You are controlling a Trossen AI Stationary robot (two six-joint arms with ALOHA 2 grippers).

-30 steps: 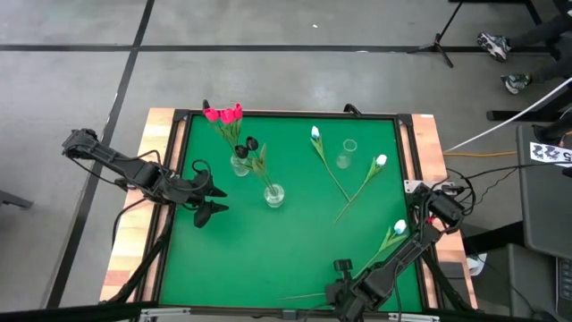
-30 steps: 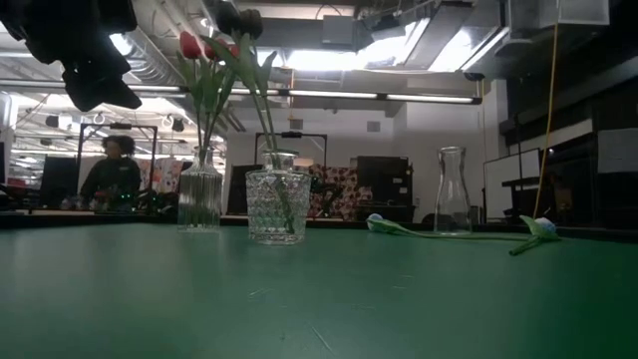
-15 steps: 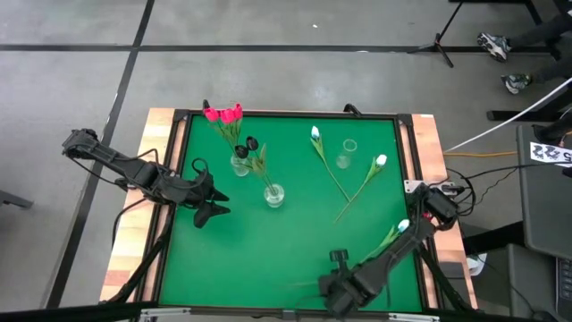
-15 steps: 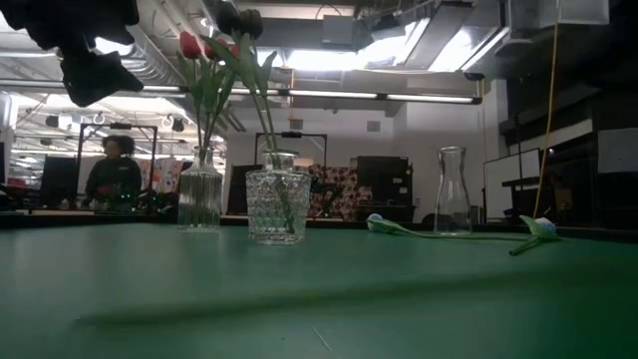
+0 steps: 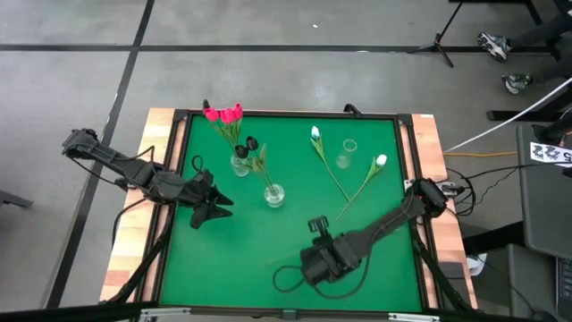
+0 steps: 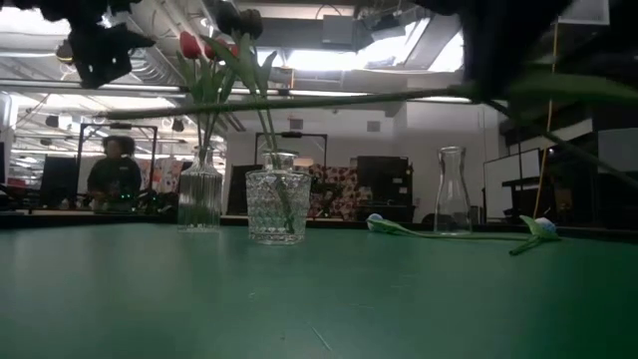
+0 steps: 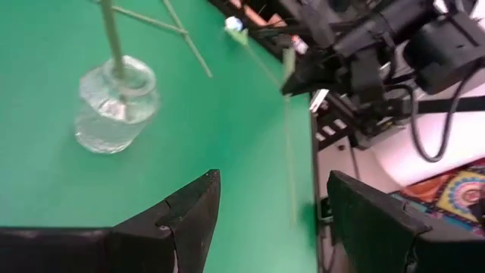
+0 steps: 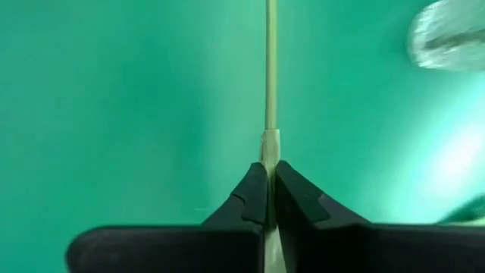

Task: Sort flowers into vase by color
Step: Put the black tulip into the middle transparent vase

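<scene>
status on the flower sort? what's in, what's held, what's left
Done: the red tulips stand in the ribbed vase, the black tulips in the cut-glass vase. In hand: the right tool is shut on a flower stem, carried above the mat. Left: two white tulips lie on the green mat by the empty carafe. The left tool hovers open, holding nothing.

The near half of the green mat [image 5: 241, 259] lies bare on the left, while the right arm [image 5: 375, 234] crosses its right part, the right gripper [image 5: 315, 264] clamped on a long thin stem [image 6: 299, 100] that reaches leftward above the mat. In the far left part two glass vases [image 5: 240, 165] with upright tulips stand close together, the left gripper [image 5: 214, 206] hanging open just beside them. Farther right stand an empty vase [image 5: 346, 154] and two white tulips [image 5: 329, 166] lying flat.
</scene>
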